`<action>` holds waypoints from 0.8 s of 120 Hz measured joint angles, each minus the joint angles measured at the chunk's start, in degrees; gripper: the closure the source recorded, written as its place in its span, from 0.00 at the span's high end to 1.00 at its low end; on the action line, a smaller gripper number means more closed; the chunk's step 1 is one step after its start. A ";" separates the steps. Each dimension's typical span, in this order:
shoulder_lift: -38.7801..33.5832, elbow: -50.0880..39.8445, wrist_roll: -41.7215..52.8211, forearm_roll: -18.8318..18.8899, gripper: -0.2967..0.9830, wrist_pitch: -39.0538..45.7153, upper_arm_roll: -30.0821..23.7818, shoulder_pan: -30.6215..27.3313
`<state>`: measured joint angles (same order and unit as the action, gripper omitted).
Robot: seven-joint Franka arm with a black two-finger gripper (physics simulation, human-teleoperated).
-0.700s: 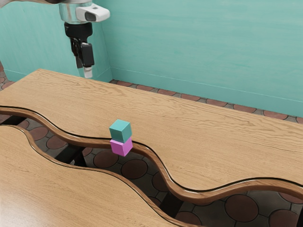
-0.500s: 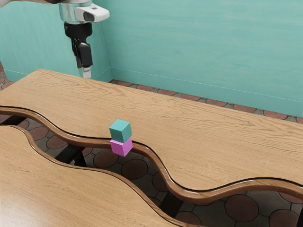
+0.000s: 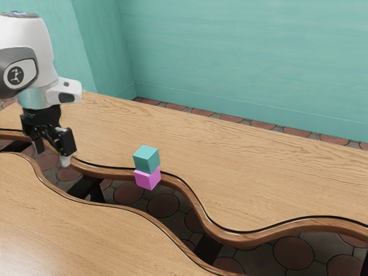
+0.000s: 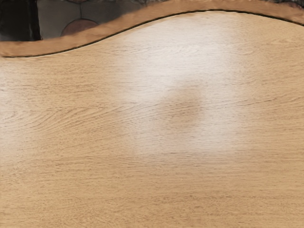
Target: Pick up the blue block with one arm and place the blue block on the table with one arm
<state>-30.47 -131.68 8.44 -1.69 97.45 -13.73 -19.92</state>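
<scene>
My gripper (image 3: 53, 154) is at the exterior view's left, its two fingers spread apart with nothing between them. A teal-blue block (image 3: 146, 159) rests on top of a magenta block (image 3: 148, 178), slightly offset from it. This small stack appears at the wavy edge of the wooden table (image 3: 241, 167), well off to the exterior view's right of the gripper. Under my hand, the wrist view has bare wood tabletop (image 4: 142, 190) with a soft dark shadow on it.
A second wooden top (image 3: 86, 236) lies nearer the exterior camera, separated from the first by a winding gap. Dark supports (image 3: 207, 248) and floor tiles (image 3: 293, 253) are visible through that gap. A teal wall (image 3: 247, 57) rises behind.
My arm has swung toward the exterior view's left and nearer its camera, and the gripper appears lower and turned. Both blocks have stayed where they were.
</scene>
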 joint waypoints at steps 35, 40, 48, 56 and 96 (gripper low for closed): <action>21.99 0.11 -8.89 1.90 0.77 26.91 1.28 -1.07; 24.80 3.35 -9.66 2.70 0.77 28.85 1.16 -1.06; 29.11 8.31 -10.65 3.50 0.77 31.18 0.32 -1.09; 32.73 11.91 -11.55 3.90 0.77 32.83 -0.89 -1.23; 45.06 23.38 -14.08 4.55 0.77 33.25 -3.27 2.65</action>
<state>14.59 -108.30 -5.63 2.86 130.70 -17.00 -17.26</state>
